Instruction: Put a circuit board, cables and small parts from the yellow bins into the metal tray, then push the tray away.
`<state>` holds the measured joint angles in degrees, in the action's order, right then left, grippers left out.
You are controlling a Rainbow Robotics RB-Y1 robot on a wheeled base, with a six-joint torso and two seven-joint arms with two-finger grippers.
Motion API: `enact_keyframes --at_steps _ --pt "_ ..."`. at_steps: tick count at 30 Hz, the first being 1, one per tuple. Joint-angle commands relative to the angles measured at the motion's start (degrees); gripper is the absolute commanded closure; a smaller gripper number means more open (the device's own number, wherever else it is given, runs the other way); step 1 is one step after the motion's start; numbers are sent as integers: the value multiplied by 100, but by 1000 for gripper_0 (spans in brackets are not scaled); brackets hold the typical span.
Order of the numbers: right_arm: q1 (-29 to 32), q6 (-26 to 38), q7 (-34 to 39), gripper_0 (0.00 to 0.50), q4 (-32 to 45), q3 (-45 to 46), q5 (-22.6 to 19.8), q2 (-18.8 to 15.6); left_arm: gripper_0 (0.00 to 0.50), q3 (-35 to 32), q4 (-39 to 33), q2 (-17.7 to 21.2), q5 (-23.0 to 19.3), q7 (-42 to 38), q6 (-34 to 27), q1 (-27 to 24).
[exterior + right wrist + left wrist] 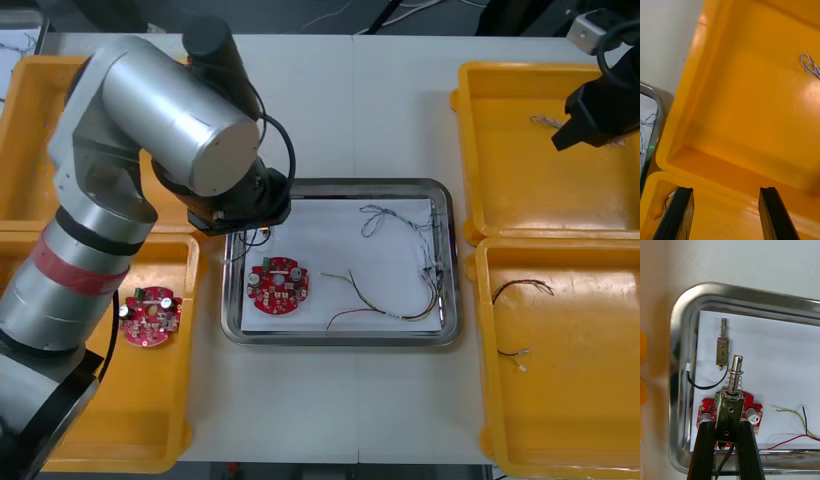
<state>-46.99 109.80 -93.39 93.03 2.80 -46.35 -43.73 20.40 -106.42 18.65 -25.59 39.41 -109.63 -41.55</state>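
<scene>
My left gripper is shut on a small metal part with a spring and a black lead, hanging over the far-left corner of the metal tray. Another small metal part lies on the tray's white liner past the fingertips. A round red circuit board lies in the tray beside a red and yellow cable and a blue and white cable. My right gripper is open over the far right yellow bin, near a short twisted cable.
A second red circuit board lies in the near left yellow bin. The near right yellow bin holds black cables. The left arm's bulk covers the tray's left rim and part of the far left bin.
</scene>
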Motion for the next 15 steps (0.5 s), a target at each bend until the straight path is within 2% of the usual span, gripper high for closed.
enact_keyframes --at_steps 1,6,15 --pt "384 20 383 0 163 511 74 -321 500 306 236 -327 213 -267 -6 -371" --pt "762 20 734 0 163 942 153 -373 500 535 543 -459 380 -258 214 -442" --pt "1060 20 840 0 347 1311 460 -400 500 755 1246 -722 608 -214 600 -697"
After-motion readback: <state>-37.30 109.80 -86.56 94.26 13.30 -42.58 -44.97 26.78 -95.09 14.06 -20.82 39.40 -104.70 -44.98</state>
